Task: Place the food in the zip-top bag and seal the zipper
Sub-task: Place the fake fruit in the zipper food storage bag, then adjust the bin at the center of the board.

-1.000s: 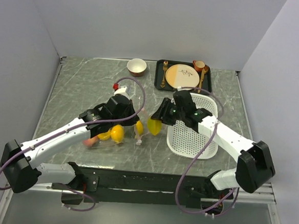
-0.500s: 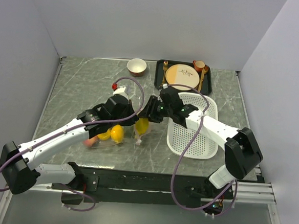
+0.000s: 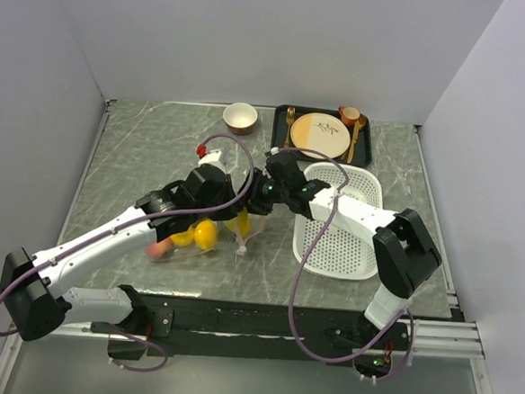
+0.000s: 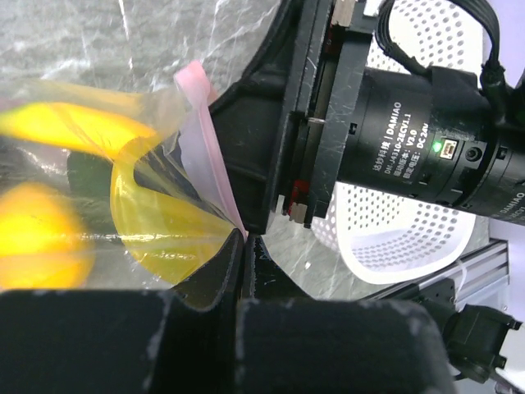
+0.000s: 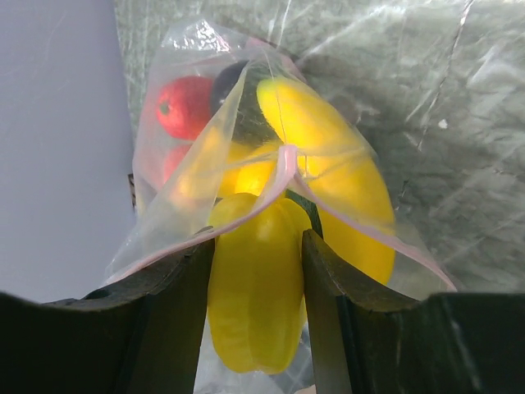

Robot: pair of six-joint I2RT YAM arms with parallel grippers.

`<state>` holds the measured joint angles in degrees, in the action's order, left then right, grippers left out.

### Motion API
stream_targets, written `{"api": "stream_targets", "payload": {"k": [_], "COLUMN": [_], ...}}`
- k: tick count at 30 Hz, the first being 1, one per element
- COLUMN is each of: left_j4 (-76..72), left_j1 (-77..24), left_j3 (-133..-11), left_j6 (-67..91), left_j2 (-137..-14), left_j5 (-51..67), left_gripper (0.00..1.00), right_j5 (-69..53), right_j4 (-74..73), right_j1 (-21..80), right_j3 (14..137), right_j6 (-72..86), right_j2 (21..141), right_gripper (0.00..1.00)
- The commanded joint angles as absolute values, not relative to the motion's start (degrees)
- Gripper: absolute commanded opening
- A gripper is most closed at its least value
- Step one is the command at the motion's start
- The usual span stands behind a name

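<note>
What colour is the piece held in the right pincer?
Yellow-green. The piece is clamped in the right pincer, clearest in the right wrist view.

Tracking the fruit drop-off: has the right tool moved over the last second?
Yes. The right tool has swung left, away from the white basket, carrying the yellow-green piece to the mouth of the zip-top bag.
</note>
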<state>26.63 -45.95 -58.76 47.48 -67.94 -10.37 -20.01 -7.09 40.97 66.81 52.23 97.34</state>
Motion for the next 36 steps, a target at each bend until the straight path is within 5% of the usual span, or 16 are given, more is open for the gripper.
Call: {"api": "stream_targets", "payload": {"k": [1, 7, 13, 24, 36], "left_j4": [24.3, 23.7, 23.7, 23.4, 23.7], "left_j1": [-46.0, -46.0, -46.0, -46.0, -46.0], "left_j3": [-60.6, -59.6, -59.8, -58.7, -58.6], "left_j6": [47.7, 48.3, 48.1, 48.3, 48.3], "left_j2": [-65.6, -64.9, -65.6, -65.6, -66.0], "left_j5": [-11.5, -12.0, -12.0, -12.0, -11.6], "left_gripper": [0.01, 0.01, 0.01, 0.01, 0.01], "right_j5": [-23.8, -24.4, -20.8, 10.4, -3.0], "right_j4": [-3.2, -3.0, -6.6, -26.9, -22.8], "right_j1": [43.1, 43.1, 43.2, 40.0, 33.9], "right_j3": [68.6, 65.9, 63.4, 58.6, 52.2], "right_j6": [52.9, 51.0, 48.6, 46.3, 42.2], "right_j2": [97.7, 95.1, 89.2, 71.9, 73.5], "right_gripper": [0.48, 0.7, 0.72, 0.85, 0.8]}}
